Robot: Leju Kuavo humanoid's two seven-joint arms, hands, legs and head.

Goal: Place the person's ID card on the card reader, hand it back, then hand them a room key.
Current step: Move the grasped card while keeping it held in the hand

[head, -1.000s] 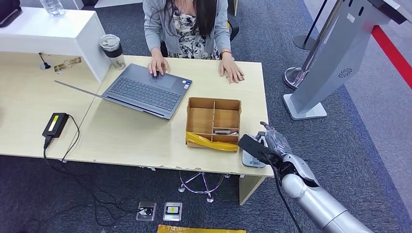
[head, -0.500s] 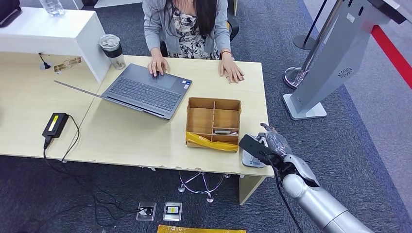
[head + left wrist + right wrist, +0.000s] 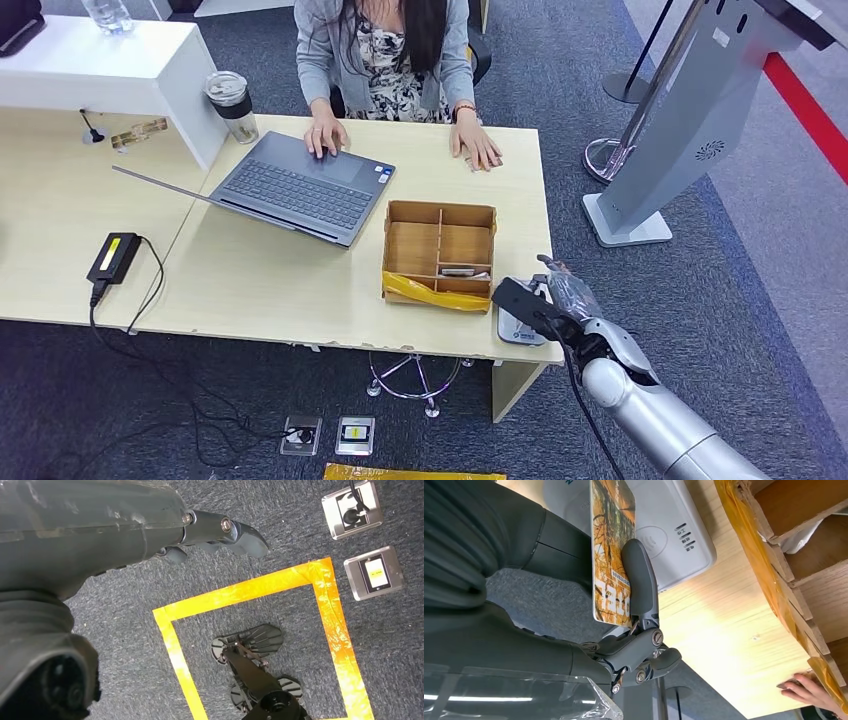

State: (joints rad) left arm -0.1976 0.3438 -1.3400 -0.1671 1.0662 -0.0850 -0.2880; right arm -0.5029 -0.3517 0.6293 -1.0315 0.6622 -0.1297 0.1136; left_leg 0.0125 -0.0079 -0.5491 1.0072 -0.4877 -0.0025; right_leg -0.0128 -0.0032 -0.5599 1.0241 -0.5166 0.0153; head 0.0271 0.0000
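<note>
My right hand point(image 3: 566, 300) pinches a card point(image 3: 518, 298) between thumb and fingers, just over the white card reader point(image 3: 522, 328) at the table's front right corner. In the right wrist view the card point(image 3: 612, 545) shows an orange printed face and stands edge-on above the reader point(image 3: 679, 535), with the thumb point(image 3: 640, 577) pressed on it. Whether the card touches the reader I cannot tell. A small card point(image 3: 458, 271) lies in a compartment of the wooden box point(image 3: 440, 222). My left hand point(image 3: 100, 525) hangs above the carpet with nothing in it, a finger stretched out.
A person point(image 3: 385, 45) sits across the table, one hand on the laptop point(image 3: 300, 187), the other flat on the tabletop point(image 3: 478, 150). A tumbler point(image 3: 232, 105), a black power brick point(image 3: 115, 256) and a white raised counter point(image 3: 100, 62) stand to the left. A grey kiosk stand point(image 3: 680, 120) rises at the right.
My right hand with the card has sunk very slightly toward the reader. Nothing else has moved.
</note>
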